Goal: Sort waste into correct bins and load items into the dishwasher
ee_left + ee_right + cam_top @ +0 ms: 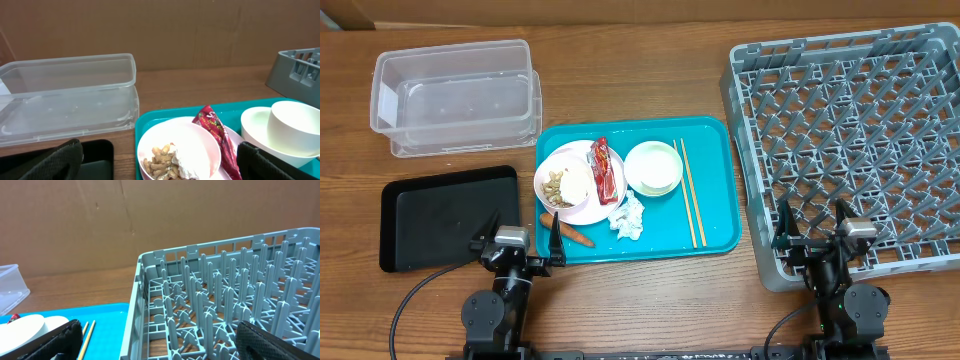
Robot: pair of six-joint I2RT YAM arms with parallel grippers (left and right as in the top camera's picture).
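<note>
Both arms sit parked at the near edge of the counter (640, 300). My left end effector (520, 236) is spread fully open with nothing in it, over the gap between the black tray (430, 215) and the near-left corner of the teal tray (715, 135). My right end effector (813, 226) is just as wide and just as empty, above the near-left corner of the dish rack (860, 120). I read the layout as deliberate: everything to be sorted is gathered on the teal tray at the counter's middle. The clear tub (455, 46) at the far-left corner and the black tray at the near-left corner are on my left arm's side, and the rack along the right edge is on my right arm's side. The plate (575, 212) lies flat at the teal tray's left edge and carries the food scraps (554, 185). The red wrapper (605, 170) leans over the plate's right rim, its long axis running far to near. The tissue (628, 218) is crumpled near the tray's near edge, with the stacked white bowls (653, 167) beyond it. The carrot (568, 232) lies by the near-left corner, slanted, its right end closer to me. The chopsticks (688, 195) lie side by side, parallel to the tray's right edge, pointing far to near, so I judge a grip across them would suit.
</note>
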